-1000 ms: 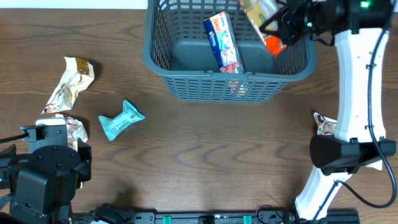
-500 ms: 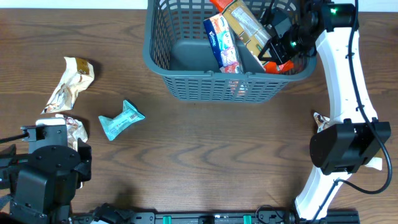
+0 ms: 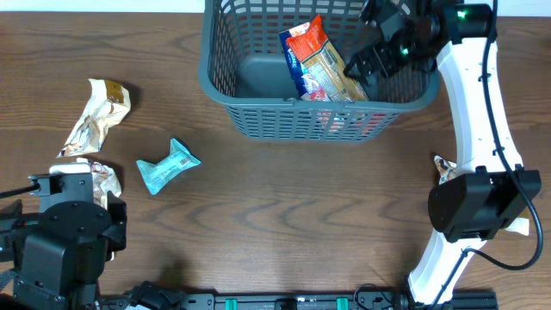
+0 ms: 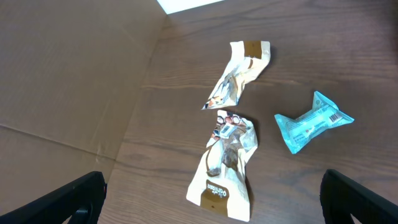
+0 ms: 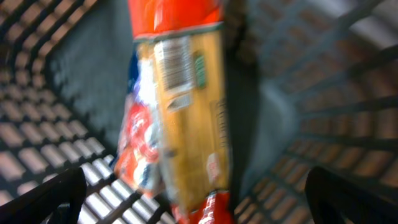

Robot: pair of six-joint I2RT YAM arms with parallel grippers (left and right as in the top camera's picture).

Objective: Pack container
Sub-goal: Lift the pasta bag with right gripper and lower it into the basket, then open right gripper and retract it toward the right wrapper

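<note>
Near us, at the near-left corner of the brown wood-grain table (image 3: 284,224), the left gripper (image 4: 211,199) is spread wide and holds nothing. Beyond it lie a crumpled cream-and-brown foil packet (image 4: 227,162), a second cream packet (image 4: 239,71) and a glossy teal wrapper (image 3: 168,165). At the far edge stands the dark grey-green plastic lattice basket (image 3: 284,120). Half a second ago the right gripper (image 5: 198,199) held the flat orange-and-yellow packet (image 3: 323,60). Now the packet lies inside on a blue carton (image 3: 291,53), and the fingers are apart and empty.
</note>
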